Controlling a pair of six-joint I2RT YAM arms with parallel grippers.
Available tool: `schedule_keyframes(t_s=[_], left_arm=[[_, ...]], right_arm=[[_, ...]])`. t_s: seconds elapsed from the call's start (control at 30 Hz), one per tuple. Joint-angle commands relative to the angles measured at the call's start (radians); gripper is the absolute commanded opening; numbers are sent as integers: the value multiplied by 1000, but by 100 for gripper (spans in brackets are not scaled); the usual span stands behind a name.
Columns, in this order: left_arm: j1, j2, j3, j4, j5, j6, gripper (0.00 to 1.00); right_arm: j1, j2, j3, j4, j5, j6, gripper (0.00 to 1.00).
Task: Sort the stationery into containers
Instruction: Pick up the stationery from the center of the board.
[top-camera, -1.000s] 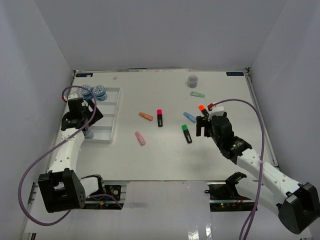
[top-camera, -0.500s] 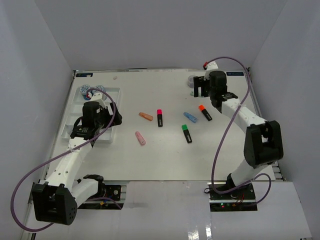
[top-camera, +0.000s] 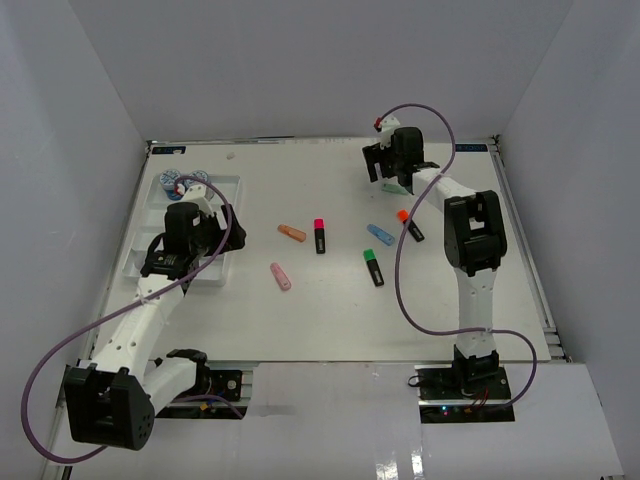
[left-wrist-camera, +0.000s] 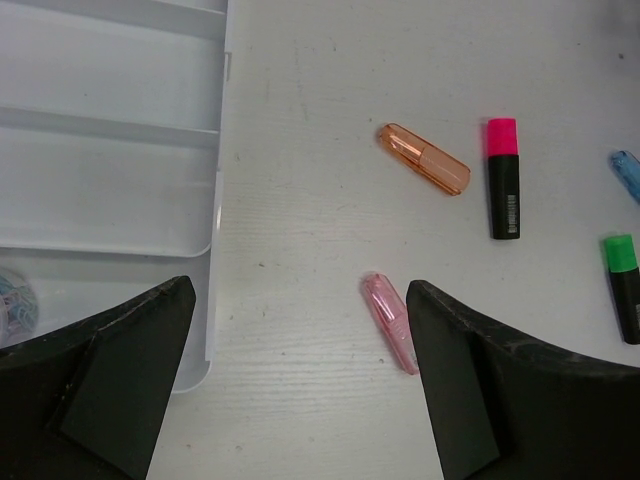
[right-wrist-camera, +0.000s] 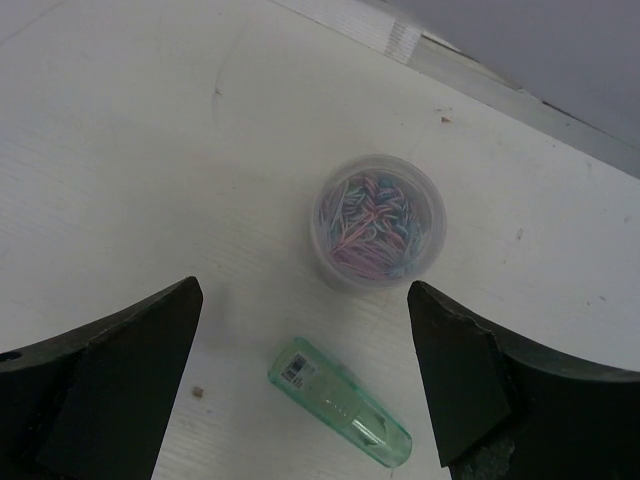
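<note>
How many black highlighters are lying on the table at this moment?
3. The pink-capped highlighter lies near the middle, the green-capped highlighter right of it and nearer, the orange-capped highlighter further right, beside the right arm. The arms may hide more.

white desk (top-camera: 330, 320) stands boxed in by plain grey walls (top-camera: 300, 70) on three sides; a small dark label (top-camera: 168, 150) marks its far left corner.

Left arm (top-camera: 133, 322) and right arm (top-camera: 472, 292) are showing white links, black joint housings, looping purple cables (top-camera: 398, 270), and wedge-shaped black fingers (left-wrist-camera: 110, 385).
</note>
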Motion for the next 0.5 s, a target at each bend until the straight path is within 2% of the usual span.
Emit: schedule_keyframes(t_s=[0.0,0.13,0.47], left_arm=[[-4,3,-3,12,22,3,98],[-4,9,-3,12,20,2,98],[-3,24,-3,12,25,2,98]], right_arm=[[-8,46,79,32,12,-21,90],[-10,58,59,89,86,-19,90],[-24,112,108,100,101,-7,90]])
